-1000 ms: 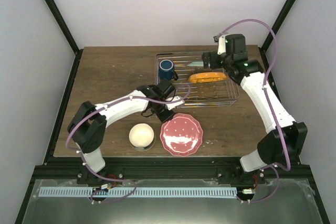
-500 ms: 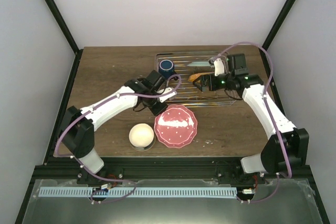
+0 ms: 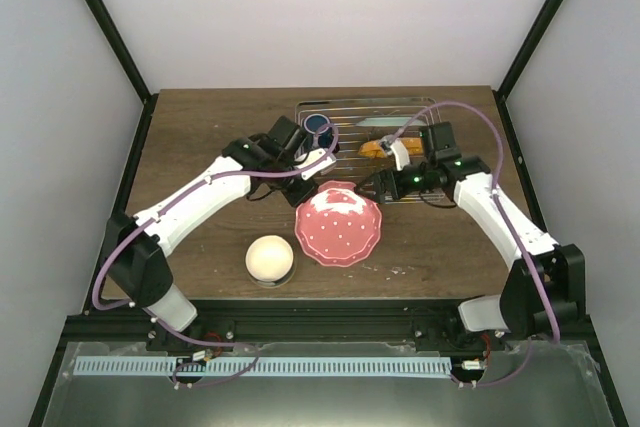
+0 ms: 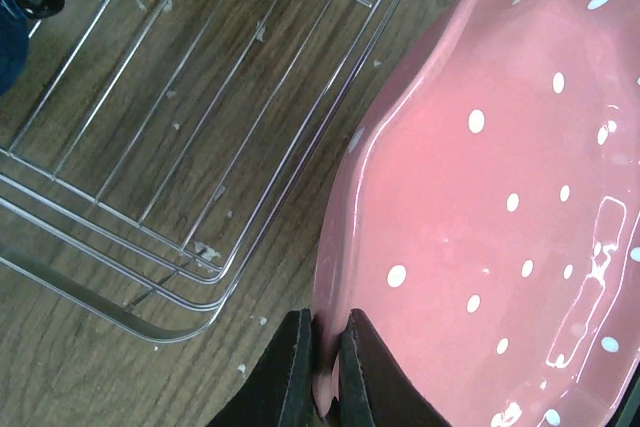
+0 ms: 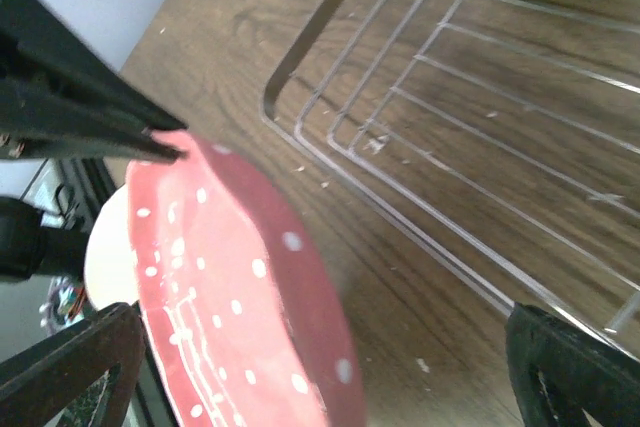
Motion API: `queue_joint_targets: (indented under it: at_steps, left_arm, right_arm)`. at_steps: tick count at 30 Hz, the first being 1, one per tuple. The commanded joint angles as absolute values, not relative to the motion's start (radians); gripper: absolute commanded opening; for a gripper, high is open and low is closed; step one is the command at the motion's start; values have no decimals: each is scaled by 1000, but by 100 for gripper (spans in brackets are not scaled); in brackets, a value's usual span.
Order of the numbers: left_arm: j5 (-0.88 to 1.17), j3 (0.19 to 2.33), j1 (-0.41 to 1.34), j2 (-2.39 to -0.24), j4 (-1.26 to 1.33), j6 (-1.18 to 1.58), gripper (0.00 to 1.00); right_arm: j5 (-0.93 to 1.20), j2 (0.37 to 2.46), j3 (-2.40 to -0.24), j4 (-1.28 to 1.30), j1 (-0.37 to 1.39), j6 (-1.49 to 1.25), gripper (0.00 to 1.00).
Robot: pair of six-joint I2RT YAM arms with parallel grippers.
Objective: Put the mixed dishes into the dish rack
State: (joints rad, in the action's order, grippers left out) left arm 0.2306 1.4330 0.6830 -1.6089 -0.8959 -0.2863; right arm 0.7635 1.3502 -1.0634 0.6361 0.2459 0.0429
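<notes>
Cream-white bowl [image 3: 269, 258]: we find it alone on the wooden surface [image 3: 200, 137], near the front edge and left of centre, not yet loaded.
Left gripper [image 4: 322, 342]: its jaws are clamped on the rim of the plate, one finger on each face.
Dark blue mug [image 3: 319, 128]: it stands in the far left corner of the rack.
Scalloped pink-red plate [image 3: 340, 225]: it is held tilted, just in front of the rack's near left corner. We cannot tell whether its near rim touches the surface.
Dish rack [image 4: 150, 137]: chrome wire, toward the far right corner of the surface. An orange-bottomed plate [image 3: 385, 147] stands inside.
Right gripper [image 3: 384, 184]: its jaws are spread wide beside the plate's right rim, gripping nothing.
Handling: we judge the plate rigid, glossy, breakable and fairly heavy for an edge pinch. The wavy rim is the place to hold, taken deep enough not to slip.
</notes>
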Motion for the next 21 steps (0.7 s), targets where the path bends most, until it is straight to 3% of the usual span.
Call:
queue_joint_targets:
  at_steps: [1,8,12,15,18,21]
  left_arm:
    - [300,1488,679,-1568,-870,-297,0]
    - [290,1516,673,-1560,-868,-300,0]
    - [289,1528,669,-1554,-865,-303,0]
    - [285,1534,664,-1553,-868,-311,0]
    - [277,1529,660,-1554,-872,-318,0]
    - [273,1522,656,-1555,-871,-324,0]
  right_arm:
    - [825,1369,-1053,659,313,113,100]
    - [824,1416,-1045,664,362,129,100]
    - [829,1434,-1051,658,363,137,91]
    - [845,1450,-1056,657,364,145,74]
    - [872,1469,-1073,664,364,162,45]
    - [885,1485,-1096,678,364,174,26]
